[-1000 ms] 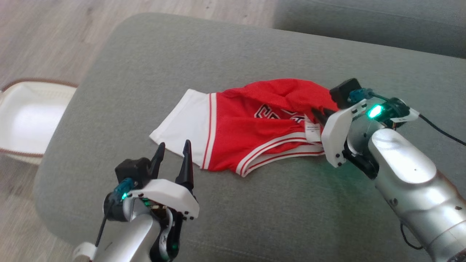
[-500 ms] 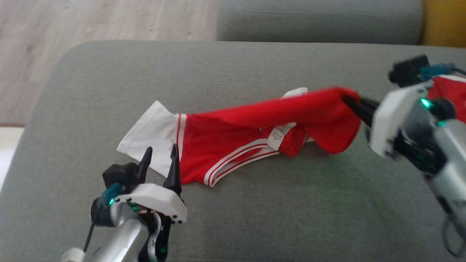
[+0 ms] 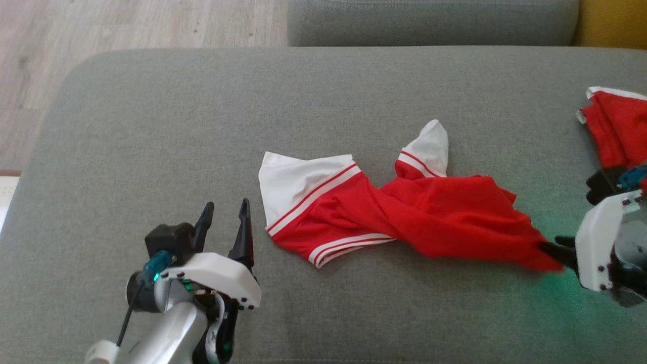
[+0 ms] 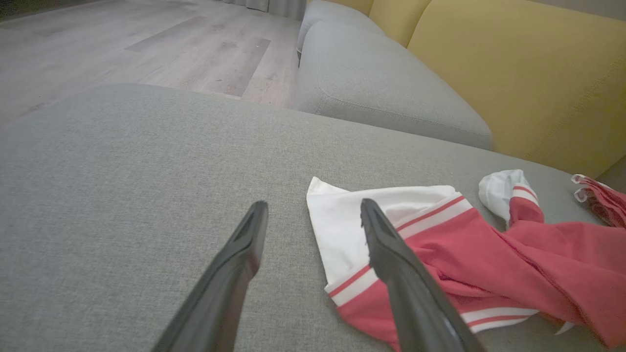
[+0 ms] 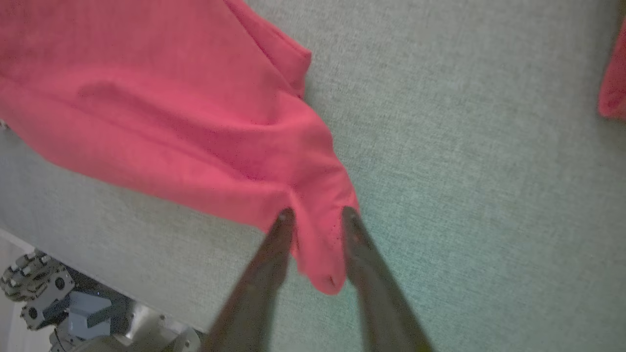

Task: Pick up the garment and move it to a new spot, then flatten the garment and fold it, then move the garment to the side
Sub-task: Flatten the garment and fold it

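Grey upholstery makes up the work surface: a broad seat cushion (image 3: 303, 101) with wooden floor (image 3: 126, 25) beyond its far left corner, another grey cushion (image 3: 429, 20) behind its far edge, and a yellow backrest (image 4: 513, 73) showing in the left wrist view. The garment (image 3: 429, 212), a red shirt with white sleeves and striped trim, lies on the cushion right of centre. Its white sleeves point toward the left and the far edge, and its red body trails off toward the right edge. It is twisted through the middle and rumpled, not spread out. The right gripper (image 3: 551, 245) sits low at the cushion's right edge, its jaws parted with the red tip of the garment (image 5: 171, 98) lying between them. The cloth looks slack there rather than pinched, so I judge the hold to be let go. The left gripper (image 3: 227, 203) hangs near the front edge with its jaws wide apart and nothing in them, just beside the nearer white sleeve, which shows to the right of its fingers in its own wrist view (image 4: 313, 204). A second red garment (image 3: 614, 126) lies bunched at the right edge, apart from the first. By my reading, the carry to a new spot looks finished or close to it. The flattening has not been done, since the twist must come out first. The fold and the final move to the side are both left to do.
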{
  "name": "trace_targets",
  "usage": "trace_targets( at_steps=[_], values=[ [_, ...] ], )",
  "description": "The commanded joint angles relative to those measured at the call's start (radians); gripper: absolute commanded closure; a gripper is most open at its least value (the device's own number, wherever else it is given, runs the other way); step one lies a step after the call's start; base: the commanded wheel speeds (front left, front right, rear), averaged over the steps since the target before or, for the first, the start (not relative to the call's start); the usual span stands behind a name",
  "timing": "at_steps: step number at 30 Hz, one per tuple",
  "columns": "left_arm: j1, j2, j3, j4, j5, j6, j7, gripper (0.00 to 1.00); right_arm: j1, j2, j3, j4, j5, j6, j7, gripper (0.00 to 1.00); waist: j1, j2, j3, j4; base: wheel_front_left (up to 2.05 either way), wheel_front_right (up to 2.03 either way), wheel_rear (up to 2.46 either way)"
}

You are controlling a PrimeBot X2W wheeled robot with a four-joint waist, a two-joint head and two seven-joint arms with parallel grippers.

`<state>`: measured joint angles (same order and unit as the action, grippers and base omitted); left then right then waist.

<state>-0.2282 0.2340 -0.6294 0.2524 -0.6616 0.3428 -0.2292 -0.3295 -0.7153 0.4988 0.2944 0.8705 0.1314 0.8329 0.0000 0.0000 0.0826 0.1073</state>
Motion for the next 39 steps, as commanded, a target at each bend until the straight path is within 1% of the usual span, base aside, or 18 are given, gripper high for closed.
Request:
trace_targets(
  at_steps=[1,3,5,7,10,11,14,15,18,20,22,25,29,34,35,39],
  values=[
    [-0.05,0.022,0.039,-0.029,0.006,0.004,-0.002,0.0,-0.009,-0.007,-0.021,-0.02,-0.005,-0.001,-0.024,0.0,0.0,0.0,-0.006,0.001,0.0,0.0,0.0],
    [-0.049,0.027,0.041,-0.031,0.005,0.006,0.0,0.0,-0.021,0.016,-0.049,-0.022,-0.002,-0.001,-0.058,0.0,0.0,0.0,-0.014,-0.003,0.0,0.0,0.0],
    [-0.046,0.032,0.042,-0.034,0.004,0.007,0.002,0.0,-0.036,0.019,-0.083,-0.046,0.0,-0.001,-0.098,0.0,0.0,0.0,-0.021,-0.008,0.0,0.0,0.0],
    [-0.042,0.036,0.043,-0.037,0.003,0.009,0.002,0.0,-0.054,0.022,-0.141,-0.086,-0.002,-0.001,-0.179,0.0,0.0,0.0,-0.029,-0.014,0.0,0.0,0.0],
    [-0.035,0.04,0.046,-0.042,0.0,0.011,0.0,0.0,-0.05,0.042,-0.233,-0.155,-0.013,-0.001,-0.322,0.0,0.0,0.0,-0.041,-0.026,0.0,0.0,0.0],
    [-0.031,0.041,0.046,-0.044,-0.001,0.012,0.0,0.0,-0.033,0.049,-0.248,-0.184,-0.019,-0.001,-0.354,0.0,0.0,0.0,-0.045,-0.03,0.0,0.0,0.0],
    [-0.021,0.042,0.047,-0.051,-0.003,0.014,-0.002,0.0,0.056,0.098,-0.301,-0.259,-0.031,-0.001,-0.447,0.0,0.0,0.0,-0.052,-0.038,0.0,0.0,0.0],
    [-0.017,0.042,0.048,-0.055,-0.004,0.015,-0.004,0.0,0.135,0.122,-0.326,-0.278,-0.056,-0.001,-0.485,0.0,0.0,0.0,-0.054,-0.041,0.0,0.0,0.0],
    [-0.014,0.042,0.046,-0.058,-0.005,0.013,-0.006,0.0,0.233,0.174,-0.363,-0.262,-0.087,-0.001,-0.526,0.0,0.0,0.0,-0.051,-0.041,0.0,0.0,0.0],
    [-0.017,0.042,0.045,-0.061,-0.004,0.013,-0.006,0.0,0.267,0.193,-0.362,-0.243,-0.118,-0.001,-0.527,0.0,0.0,0.0,-0.045,-0.039,0.0,0.0,0.0],
    [-0.022,0.042,0.041,-0.062,-0.002,0.013,-0.004,0.0,0.263,0.207,-0.355,-0.224,-0.137,-0.001,-0.527,0.0,0.0,0.0,-0.037,-0.036,0.0,0.0,0.0],
    [-0.034,0.04,0.033,-0.064,0.003,0.011,0.0,0.0,0.216,0.211,-0.33,-0.178,-0.149,-0.001,-0.506,0.0,0.0,0.0,-0.023,-0.024,0.0,0.0,0.0],
    [-0.046,0.033,0.024,-0.064,0.008,0.013,0.004,0.0,0.117,0.208,-0.273,-0.082,-0.134,-0.001,-0.456,0.0,0.0,0.0,0.0,-0.002,0.0,0.0,0.0],
    [-0.06,0.028,0.019,-0.059,0.012,0.014,0.006,0.0,0.008,0.209,-0.183,0.099,-0.099,-0.001,-0.344,0.0,0.0,0.0,0.022,0.033,0.0,0.0,0.0],
    [-0.06,0.028,0.019,-0.059,0.012,0.014,0.006,0.0,0.008,0.209,-0.183,0.099,-0.099,-0.001,-0.344,0.0,0.0,0.0,0.022,0.033,0.0,0.0,0.0],
    [-0.067,0.026,0.018,-0.058,0.014,0.016,0.005,0.0,-0.037,0.213,-0.115,0.227,-0.065,-0.001,-0.248,0.0,0.0,0.0,0.031,0.059,0.0,0.0,0.0]
  ],
)
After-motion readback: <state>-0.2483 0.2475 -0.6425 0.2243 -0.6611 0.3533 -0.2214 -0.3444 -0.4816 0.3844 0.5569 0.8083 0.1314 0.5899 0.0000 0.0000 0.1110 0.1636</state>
